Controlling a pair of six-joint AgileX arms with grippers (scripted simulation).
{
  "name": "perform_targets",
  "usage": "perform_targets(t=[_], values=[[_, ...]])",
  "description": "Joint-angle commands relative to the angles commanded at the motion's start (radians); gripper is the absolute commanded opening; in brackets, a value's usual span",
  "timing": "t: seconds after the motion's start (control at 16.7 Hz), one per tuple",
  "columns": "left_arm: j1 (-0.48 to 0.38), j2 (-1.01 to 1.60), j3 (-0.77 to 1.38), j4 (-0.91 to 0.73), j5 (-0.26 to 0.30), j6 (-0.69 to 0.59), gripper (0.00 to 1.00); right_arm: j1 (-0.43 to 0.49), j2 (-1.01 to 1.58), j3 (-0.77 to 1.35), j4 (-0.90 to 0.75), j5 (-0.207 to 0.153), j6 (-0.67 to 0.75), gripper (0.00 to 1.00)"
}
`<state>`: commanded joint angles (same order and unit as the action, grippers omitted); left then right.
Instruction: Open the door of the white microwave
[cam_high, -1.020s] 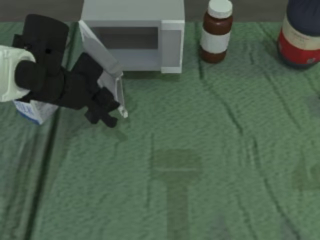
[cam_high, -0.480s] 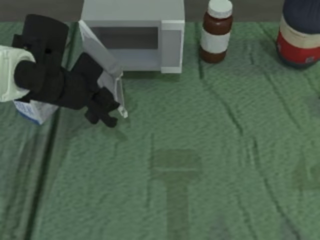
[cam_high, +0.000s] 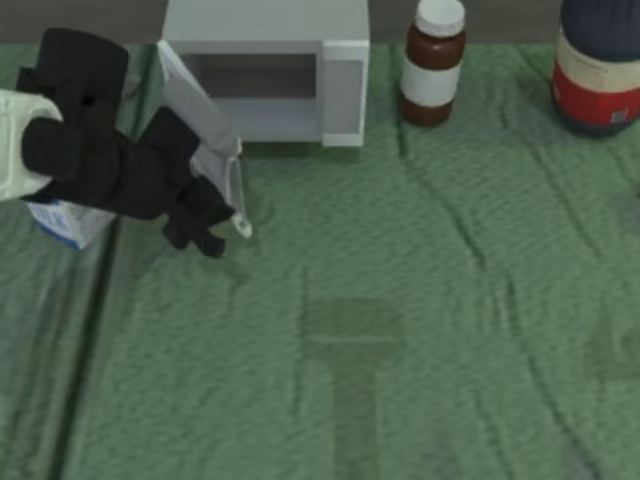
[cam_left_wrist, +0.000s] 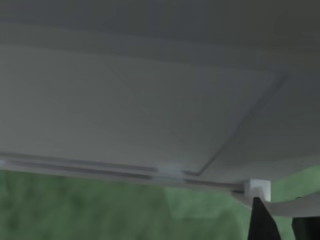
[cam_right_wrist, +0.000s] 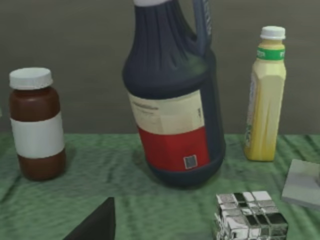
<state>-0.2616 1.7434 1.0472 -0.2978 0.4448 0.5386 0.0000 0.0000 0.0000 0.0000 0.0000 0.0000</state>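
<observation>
The white microwave (cam_high: 265, 25) stands at the back left of the green cloth. Its door (cam_high: 195, 105) is swung out toward the front left, and the dark cavity shows behind it. My left gripper (cam_high: 212, 232) is at the door's free edge, shut on the small white handle (cam_high: 240, 215). In the left wrist view the door (cam_left_wrist: 125, 110) fills most of the picture. The handle (cam_left_wrist: 257, 189) sits just above my two dark fingertips (cam_left_wrist: 262, 222). My right gripper (cam_right_wrist: 95, 227) is parked outside the top view.
A blue-and-white carton (cam_high: 65, 222) lies under my left arm. A brown jar (cam_high: 432, 70) stands right of the microwave and a dark jug with a red label (cam_high: 600, 70) at the back right. Near the right arm are a yellow bottle (cam_right_wrist: 265, 95), a mirrored cube (cam_right_wrist: 250, 215) and a grey block (cam_right_wrist: 302, 182).
My left gripper has drawn a little to the left with the handle, and the door has swung slightly wider. The right arm has not visibly moved.
</observation>
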Motion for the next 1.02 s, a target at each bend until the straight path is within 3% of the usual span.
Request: perform_targets(t=[0.24, 1.02], values=[[0.023, 0.001, 0.005, -0.025, 0.027, 0.051, 0.00, 0.000, 0.000, 0.000, 0.000, 0.000, 0.000, 1.00], [0.024, 0.001, 0.005, -0.026, 0.027, 0.052, 0.00, 0.000, 0.000, 0.000, 0.000, 0.000, 0.000, 1.00]])
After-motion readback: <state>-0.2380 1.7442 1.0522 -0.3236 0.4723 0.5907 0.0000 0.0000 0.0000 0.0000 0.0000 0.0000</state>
